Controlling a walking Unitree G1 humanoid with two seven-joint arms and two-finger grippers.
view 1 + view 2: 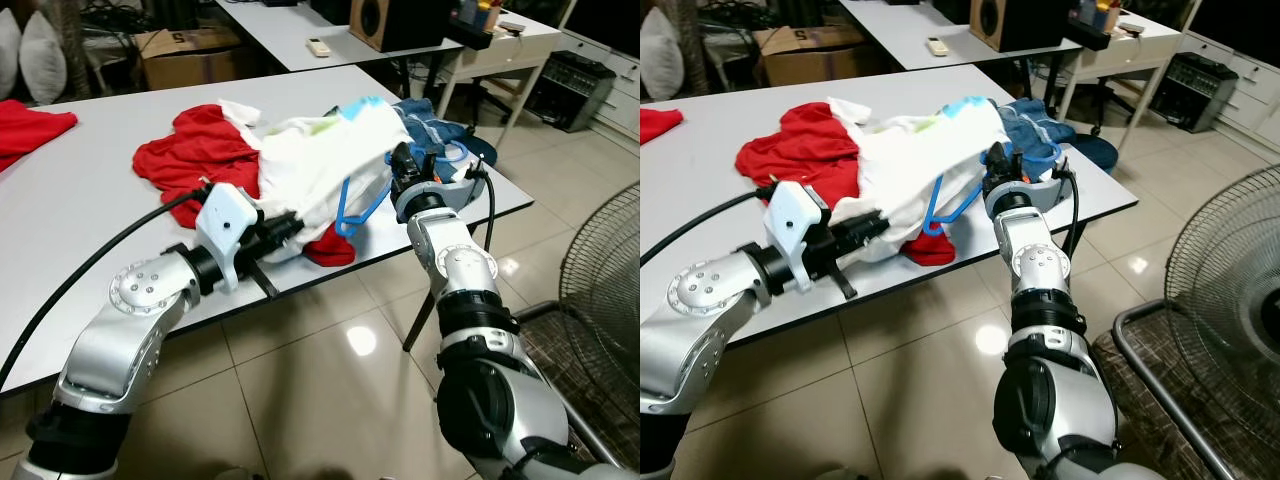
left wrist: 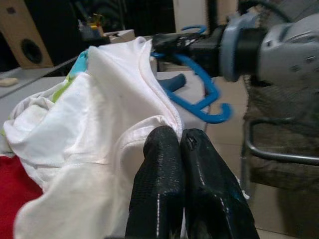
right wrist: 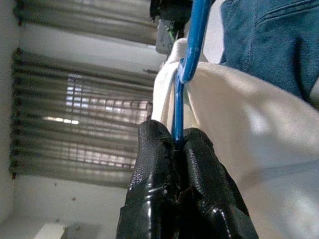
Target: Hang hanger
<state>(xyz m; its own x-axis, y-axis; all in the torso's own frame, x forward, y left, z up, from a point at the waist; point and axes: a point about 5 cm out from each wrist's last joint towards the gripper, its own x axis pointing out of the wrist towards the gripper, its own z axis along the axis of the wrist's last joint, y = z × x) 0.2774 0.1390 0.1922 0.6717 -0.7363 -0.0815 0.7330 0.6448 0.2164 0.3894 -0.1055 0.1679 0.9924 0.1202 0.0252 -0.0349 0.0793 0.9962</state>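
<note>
R gripper (image 3: 175,144) pinches blue hanger (image 1: 362,200); L gripper (image 2: 180,144) clamps white shirt (image 1: 320,160) hem.

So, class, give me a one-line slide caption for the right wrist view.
Right gripper shut on blue hanger tucked into a white shirt.

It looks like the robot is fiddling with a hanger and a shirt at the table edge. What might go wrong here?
The right gripper pinches only the thin blue hanger, so it might twist or slip out. The left gripper holds just a fold of the white shirt, which could pull free. The shirt lies on the red garment and jeans near the table's edge; tugging may drag them off.
</note>
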